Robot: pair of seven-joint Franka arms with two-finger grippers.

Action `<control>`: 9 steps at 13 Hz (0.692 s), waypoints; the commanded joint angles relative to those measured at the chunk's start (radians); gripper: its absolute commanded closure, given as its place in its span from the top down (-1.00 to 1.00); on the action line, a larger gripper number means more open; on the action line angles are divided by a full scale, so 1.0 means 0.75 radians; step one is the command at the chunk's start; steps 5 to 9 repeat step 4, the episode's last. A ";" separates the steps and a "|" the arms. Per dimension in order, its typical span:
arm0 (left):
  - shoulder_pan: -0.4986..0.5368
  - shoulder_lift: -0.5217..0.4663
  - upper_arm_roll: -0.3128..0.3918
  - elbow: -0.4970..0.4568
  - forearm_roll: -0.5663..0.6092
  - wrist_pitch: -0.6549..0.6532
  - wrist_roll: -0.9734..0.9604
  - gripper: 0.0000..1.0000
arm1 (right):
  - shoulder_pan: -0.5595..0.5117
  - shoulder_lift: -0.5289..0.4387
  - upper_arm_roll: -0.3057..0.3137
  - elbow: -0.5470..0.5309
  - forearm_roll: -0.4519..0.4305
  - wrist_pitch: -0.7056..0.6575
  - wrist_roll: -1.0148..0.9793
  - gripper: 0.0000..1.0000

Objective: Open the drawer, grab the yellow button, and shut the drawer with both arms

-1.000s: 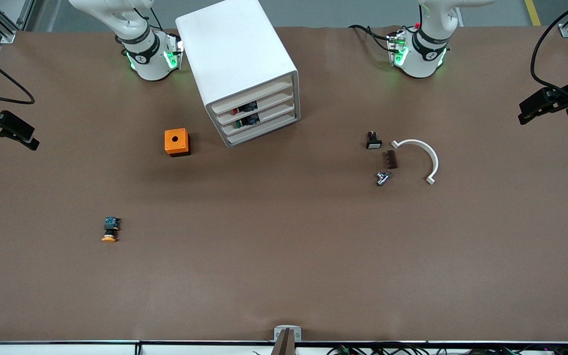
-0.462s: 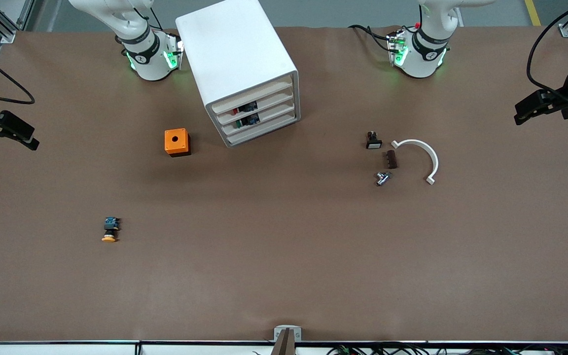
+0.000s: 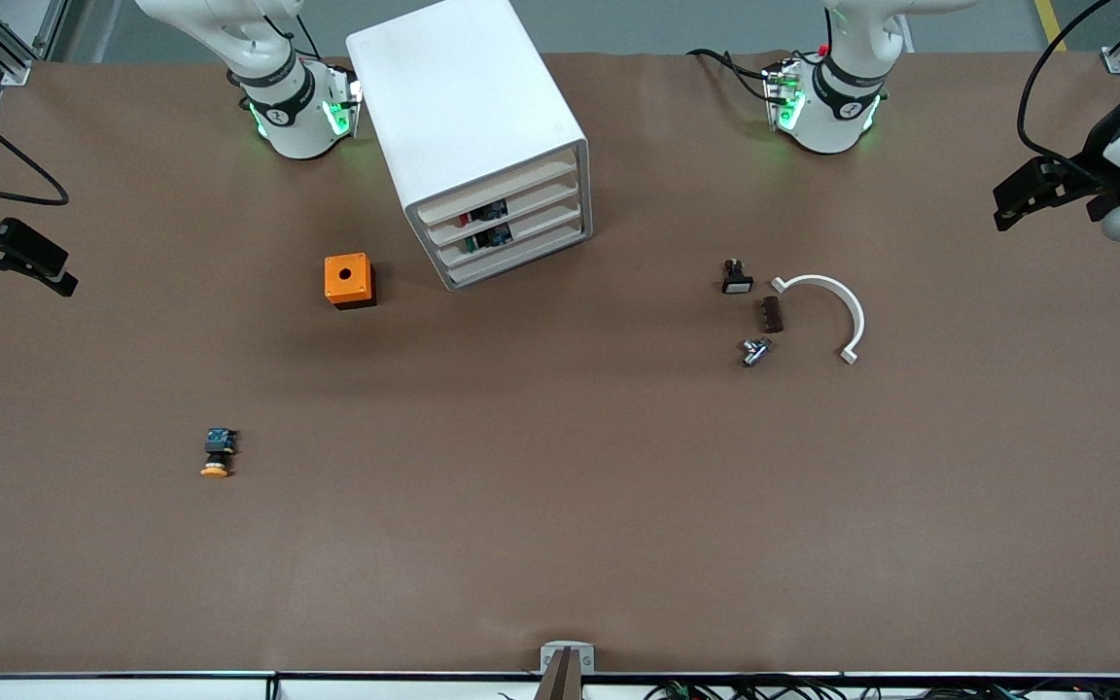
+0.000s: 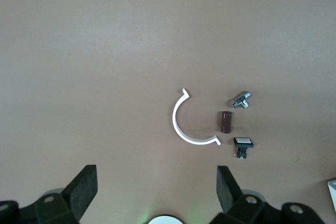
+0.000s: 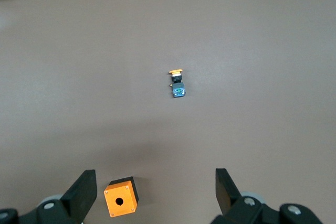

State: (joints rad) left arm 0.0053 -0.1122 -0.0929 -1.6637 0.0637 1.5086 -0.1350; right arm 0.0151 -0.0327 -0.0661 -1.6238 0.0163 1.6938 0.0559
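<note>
- Cabinet (image 3: 482,146): we see its four drawers facing the front camera at a slant; the top drawer (image 3: 497,192) sits flush and shut, so we judge opening it to be the step in hand.
- Button (image 3: 218,453): it lies on the bare table (image 3: 560,506), orange-yellow cap toward the front camera, nearer that camera than the orange cube (image 3: 349,280) and toward the right arm's end; the right wrist view shows it too (image 5: 177,82).
- Left gripper (image 3: 1032,194): it hangs over the table edge at the left arm's end, fingers (image 4: 84,190) spread wide, holding nothing.
- Right gripper (image 3: 16,258): it hangs over the right arm's end, likewise wide and empty.
- Advice: we would bring one gripper level with the top drawer's front lip, square to the slanted face, and pull along the drawer's own axis while the other arm steadies the cabinet, since a light box may slide.
- Nearby: a white curved clip (image 3: 830,309), a black white-faced button (image 3: 736,277), a brown block (image 3: 772,314) and a small metal fitting (image 3: 754,351) lie well apart from the cabinet.
</note>
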 commanded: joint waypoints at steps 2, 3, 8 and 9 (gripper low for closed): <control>0.009 -0.006 -0.009 -0.015 -0.003 0.028 0.033 0.99 | -0.018 -0.030 0.015 -0.023 -0.018 -0.004 0.011 1.00; 0.009 0.010 -0.009 0.013 -0.001 0.024 0.031 0.99 | -0.022 -0.030 0.017 -0.021 -0.018 -0.004 0.011 1.00; 0.009 0.019 -0.009 0.030 -0.001 -0.003 0.031 0.99 | -0.024 -0.030 0.017 -0.021 -0.018 -0.004 0.011 1.00; 0.009 0.019 -0.009 0.030 -0.001 -0.003 0.031 0.99 | -0.024 -0.030 0.017 -0.021 -0.018 -0.004 0.011 1.00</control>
